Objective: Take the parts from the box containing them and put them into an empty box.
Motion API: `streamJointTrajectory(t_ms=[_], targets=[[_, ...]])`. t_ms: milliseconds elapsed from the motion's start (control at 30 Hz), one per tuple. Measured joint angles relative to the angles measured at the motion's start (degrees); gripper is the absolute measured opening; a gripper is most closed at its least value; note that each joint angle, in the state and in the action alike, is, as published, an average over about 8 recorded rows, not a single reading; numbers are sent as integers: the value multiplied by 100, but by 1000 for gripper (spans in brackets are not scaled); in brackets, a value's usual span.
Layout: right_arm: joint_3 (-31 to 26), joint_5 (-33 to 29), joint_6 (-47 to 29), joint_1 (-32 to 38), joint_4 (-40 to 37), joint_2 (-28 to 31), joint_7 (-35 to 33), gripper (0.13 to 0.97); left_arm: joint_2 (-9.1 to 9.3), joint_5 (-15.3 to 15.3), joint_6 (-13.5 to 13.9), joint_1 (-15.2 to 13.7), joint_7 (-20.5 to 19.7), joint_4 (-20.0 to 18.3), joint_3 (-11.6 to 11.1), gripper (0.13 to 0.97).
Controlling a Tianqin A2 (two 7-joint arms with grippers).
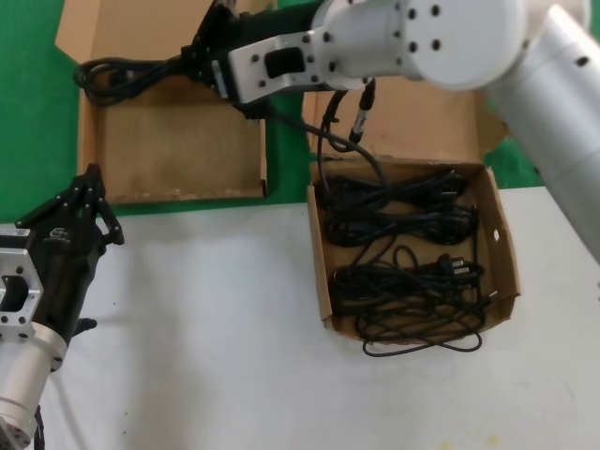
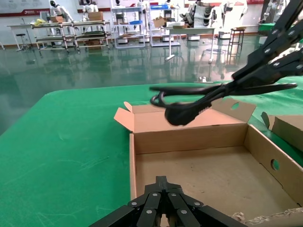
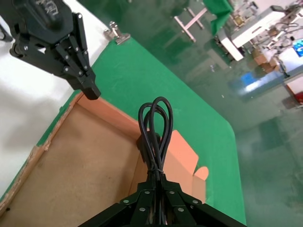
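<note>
The right gripper (image 1: 199, 58) is clamped on a coiled bundle of thin black power cord (image 1: 117, 77), holding it above the shallow brown cardboard carton (image 1: 178, 150) beneath its fingers, loops trailing beyond the fingertips. On the near side of that arm, the brown cardboard carton with side flaps (image 1: 502, 248) holds more black cord bundles (image 1: 403, 248). The left gripper (image 1: 82, 204) hovers near the shallow carton's front edge, fingertips drawn together, holding nothing.

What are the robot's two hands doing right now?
Left gripper: shut, empty, beside the empty box.
Right gripper: shut on a cord.
</note>
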Motion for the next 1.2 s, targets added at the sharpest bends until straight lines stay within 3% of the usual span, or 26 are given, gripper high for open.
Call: streamJointTrajectory(t_ms=[333,633,933,1200], targets=[[240,403,210,-377,439,249,11,193,0,0,0,0,0,0,0,145],[482,552,684,-648,442,244,71,293,0,0,0,0,0,0,0,145],[1175,167,1057,-1408,1608,641,1012,458,0,0,0,0,0,0,0,145],[1876,56,1387,-2393,2588,829,1672,671,0,0,0,0,0,0,0,145]])
